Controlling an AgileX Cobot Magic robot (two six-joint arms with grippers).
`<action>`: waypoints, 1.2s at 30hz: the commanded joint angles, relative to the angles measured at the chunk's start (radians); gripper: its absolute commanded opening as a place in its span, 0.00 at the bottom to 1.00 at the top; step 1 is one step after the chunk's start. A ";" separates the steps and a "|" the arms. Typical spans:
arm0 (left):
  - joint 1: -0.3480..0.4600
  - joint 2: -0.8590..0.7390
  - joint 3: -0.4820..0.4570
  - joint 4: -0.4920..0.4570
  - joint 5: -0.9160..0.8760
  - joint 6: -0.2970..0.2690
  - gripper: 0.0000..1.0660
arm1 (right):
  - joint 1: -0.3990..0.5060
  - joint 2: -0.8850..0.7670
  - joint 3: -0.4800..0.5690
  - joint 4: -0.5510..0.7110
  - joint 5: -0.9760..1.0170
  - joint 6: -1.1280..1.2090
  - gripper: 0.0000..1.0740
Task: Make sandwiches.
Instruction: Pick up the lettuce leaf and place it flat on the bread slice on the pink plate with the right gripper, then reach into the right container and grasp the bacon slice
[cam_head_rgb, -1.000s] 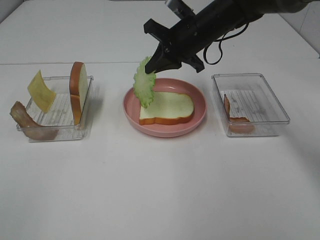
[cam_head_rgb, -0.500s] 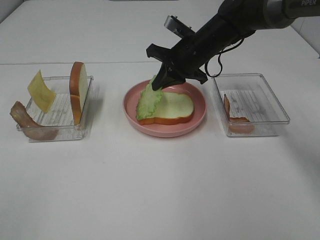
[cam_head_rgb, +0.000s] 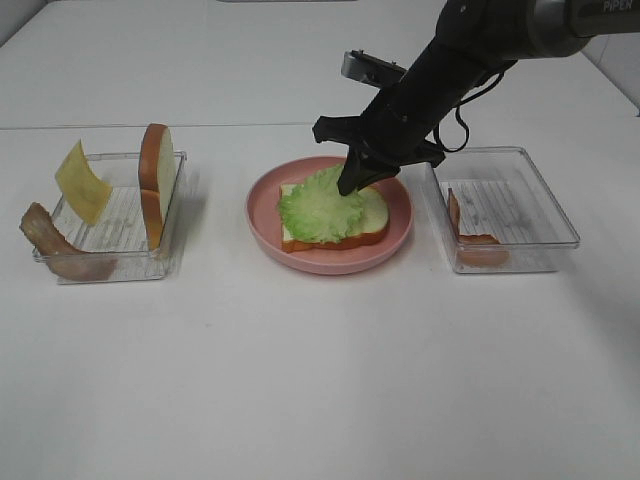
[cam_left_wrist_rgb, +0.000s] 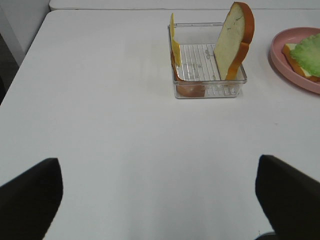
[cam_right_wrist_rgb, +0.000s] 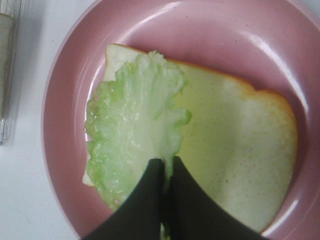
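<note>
A white bread slice (cam_head_rgb: 372, 212) lies flat in the pink plate (cam_head_rgb: 330, 262). A green lettuce leaf (cam_head_rgb: 318, 207) lies spread over its left part. My right gripper (cam_head_rgb: 352, 182) is low over the plate and shut on the leaf's edge. The right wrist view shows its closed fingertips (cam_right_wrist_rgb: 165, 172) pinching the lettuce (cam_right_wrist_rgb: 130, 145) on the bread (cam_right_wrist_rgb: 235, 165). My left gripper (cam_left_wrist_rgb: 157, 165) is open and empty over bare table, well short of the left tray (cam_left_wrist_rgb: 210, 91). That tray holds an upright bread slice (cam_head_rgb: 155, 180), a yellow cheese square (cam_head_rgb: 80, 180) and bacon (cam_head_rgb: 55, 245).
A clear tray (cam_head_rgb: 545, 200) right of the plate holds a reddish-brown piece (cam_head_rgb: 470, 235). The right arm reaches in from the back right above that tray. The left arm does not show in the exterior view.
My right gripper has come down and to the right over the plate. The lettuce hung upright from it at the plate's left rim and now lies flat on the bread.
</note>
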 joint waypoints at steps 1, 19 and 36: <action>-0.005 -0.013 0.000 0.003 -0.006 0.000 0.96 | -0.004 -0.001 0.003 -0.008 -0.012 0.006 0.02; -0.005 -0.013 0.000 0.004 -0.006 0.000 0.96 | -0.002 -0.084 -0.062 -0.188 0.036 0.099 0.88; -0.005 -0.013 0.000 0.006 -0.006 0.000 0.96 | -0.002 -0.178 -0.112 -0.470 0.442 0.330 0.87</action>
